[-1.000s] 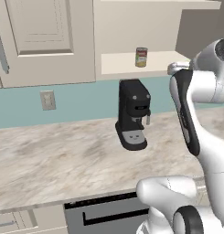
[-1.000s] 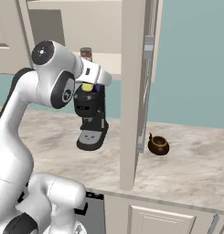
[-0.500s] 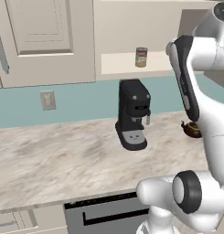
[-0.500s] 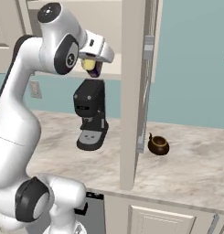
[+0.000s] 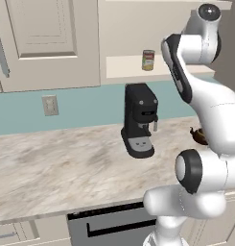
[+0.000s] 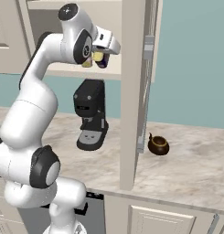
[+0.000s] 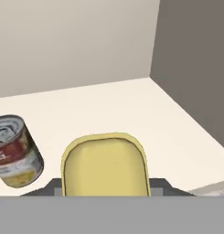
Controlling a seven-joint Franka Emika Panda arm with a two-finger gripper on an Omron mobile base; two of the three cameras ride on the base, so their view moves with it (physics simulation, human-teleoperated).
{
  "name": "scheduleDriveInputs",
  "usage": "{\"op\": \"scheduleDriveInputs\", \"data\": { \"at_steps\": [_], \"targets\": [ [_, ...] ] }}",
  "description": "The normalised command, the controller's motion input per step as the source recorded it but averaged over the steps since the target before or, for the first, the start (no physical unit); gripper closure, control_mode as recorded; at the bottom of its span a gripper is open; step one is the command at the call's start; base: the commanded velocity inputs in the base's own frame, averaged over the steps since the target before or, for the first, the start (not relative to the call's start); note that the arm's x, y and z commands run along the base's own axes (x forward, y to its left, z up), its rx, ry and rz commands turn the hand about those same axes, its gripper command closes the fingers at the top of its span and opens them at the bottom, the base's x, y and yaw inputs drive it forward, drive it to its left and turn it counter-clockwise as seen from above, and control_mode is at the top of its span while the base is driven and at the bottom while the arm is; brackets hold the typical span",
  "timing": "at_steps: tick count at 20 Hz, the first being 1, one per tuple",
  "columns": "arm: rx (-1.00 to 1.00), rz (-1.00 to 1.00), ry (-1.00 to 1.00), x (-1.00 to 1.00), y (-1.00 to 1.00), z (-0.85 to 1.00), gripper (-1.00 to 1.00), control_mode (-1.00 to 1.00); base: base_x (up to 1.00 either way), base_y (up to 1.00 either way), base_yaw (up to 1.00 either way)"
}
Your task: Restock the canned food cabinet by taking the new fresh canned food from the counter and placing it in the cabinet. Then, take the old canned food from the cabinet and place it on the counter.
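The gripper point(image 6: 100, 58) is holding the new can point(image 7: 104, 164) in closed jaws over the cabinet shelf point(image 7: 131, 109) — lower it onto bare shelf, right of the old can point(image 7: 15, 151), upright before releasing.

You have a black coffee machine point(image 5: 139, 120) standing upright on the surface, against the teal wall strip point(image 5: 80, 103). To its right, well apart, sits a small dark brown teapot point(image 6: 157, 145). A wall outlet point(image 5: 50, 105) is on the strip, below a panelled cabinet door point(image 5: 47, 41). A dishwasher front point(image 5: 114, 226) shows below.
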Motion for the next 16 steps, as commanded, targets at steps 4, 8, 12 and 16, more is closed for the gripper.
{"op": "scheduleDriveInputs", "data": {
  "at_steps": [4, 8, 12, 16],
  "targets": [
    [-0.06, 0.0, 0.0, 0.64, -0.07, -0.33, 1.0, -1.0, 0.0, 0.0, 0.0],
    [-0.04, 0.0, 0.0, 0.49, -0.11, -0.29, 1.0, -1.0, 0.0, 0.0, 0.0],
    [-0.01, 0.0, 0.02, 0.21, -0.16, -0.18, 1.0, -1.0, 0.0, 0.0, 0.0],
    [0.0, 0.0, 0.06, 0.03, -0.01, -0.19, -1.0, -1.0, 0.0, 0.0, 0.0]
  ]
}}
